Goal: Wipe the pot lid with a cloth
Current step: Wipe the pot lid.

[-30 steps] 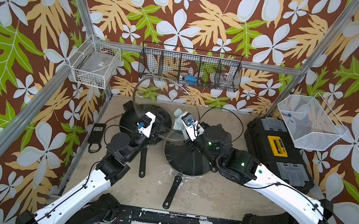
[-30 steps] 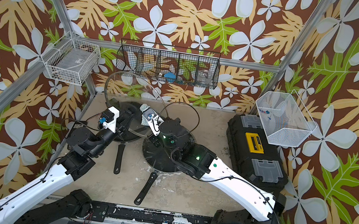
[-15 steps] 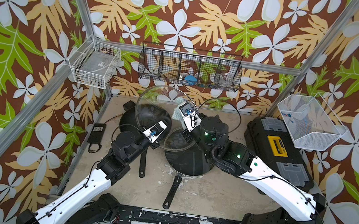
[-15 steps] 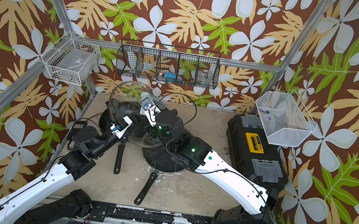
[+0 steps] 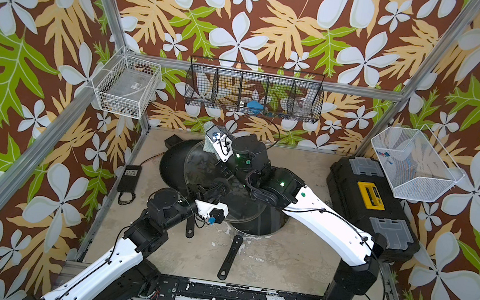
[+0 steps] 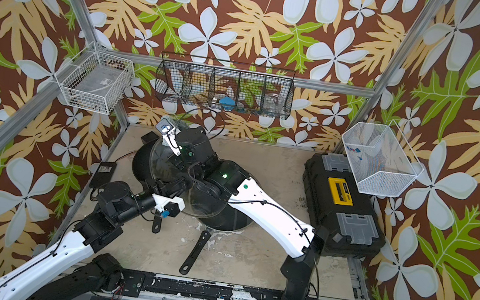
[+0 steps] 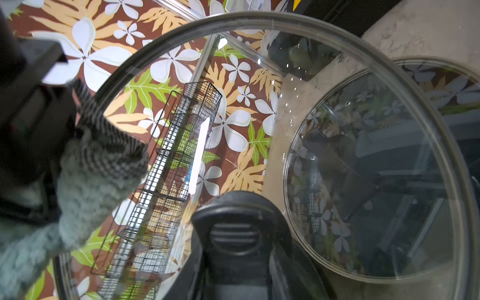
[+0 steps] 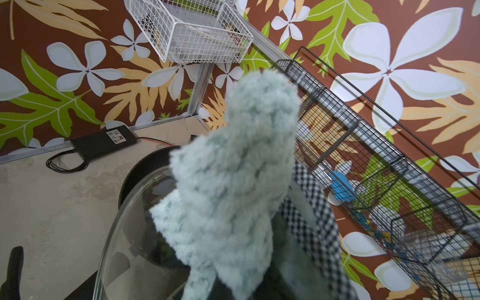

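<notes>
The pot lid is a clear glass disc with a thin metal rim, held tilted above the pans. My left gripper is shut on its black central handle. The cloth is fluffy pale mint with a black-and-white checked side. It is bunched in my shut right gripper and rests against the lid's far edge. The cloth hides the right jaws. In both top views the right arm reaches over the lid from the right.
A smaller glass lid lies on a black pan with a long handle. A second black pan sits under the held lid. A power adapter, a black toolbox and wire baskets border the work area.
My right gripper has carried the cloth leftward along the lid's far edge. The left wrist has swung toward the front, tipping the lid lower over the pans.
</notes>
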`<state>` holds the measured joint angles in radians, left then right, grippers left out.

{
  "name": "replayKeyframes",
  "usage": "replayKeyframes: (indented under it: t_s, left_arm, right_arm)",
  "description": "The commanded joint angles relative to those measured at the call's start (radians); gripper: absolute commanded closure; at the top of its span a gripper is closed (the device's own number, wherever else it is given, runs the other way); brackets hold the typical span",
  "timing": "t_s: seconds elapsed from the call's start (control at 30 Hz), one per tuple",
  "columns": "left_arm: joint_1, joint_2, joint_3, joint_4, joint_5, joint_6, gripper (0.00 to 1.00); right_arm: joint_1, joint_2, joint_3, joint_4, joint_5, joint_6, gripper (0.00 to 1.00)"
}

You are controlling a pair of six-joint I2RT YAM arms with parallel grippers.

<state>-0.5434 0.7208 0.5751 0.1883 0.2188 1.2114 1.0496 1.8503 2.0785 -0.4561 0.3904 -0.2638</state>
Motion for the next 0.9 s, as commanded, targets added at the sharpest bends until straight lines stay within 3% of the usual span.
replayKeyframes:
  t_s: [0.0, 0.17, 0.43, 0.7, 0.87]
  left_arm:
    - [0.001, -0.015, 0.009, 0.192, 0.023, 0.16, 1.0]
    - [0.001, -0.015, 0.008, 0.188, 0.005, 0.145, 1.0]
    - [0.001, 0.017, 0.019, 0.189, 0.038, -0.014, 1.0]
    - [0.0, 0.044, 0.048, 0.253, 0.017, -0.343, 1.0]
    - [0.001, 0.067, 0.065, 0.368, -0.031, -0.689, 1.0]
  right_arm:
    - [0.017, 0.06, 0.071, -0.087, -0.012, -0.013, 1.0]
    - [0.024, 0.055, 0.074, -0.087, 0.011, -0.015, 1.0]
    - [-0.002, -0.197, -0.198, 0.031, 0.11, -0.003, 1.0]
    - [-0.003, -0.441, -0.525, 0.092, 0.11, 0.091, 1.0]
    - [0.038, -0.504, -0.661, 0.113, 0.1, 0.145, 1.0]
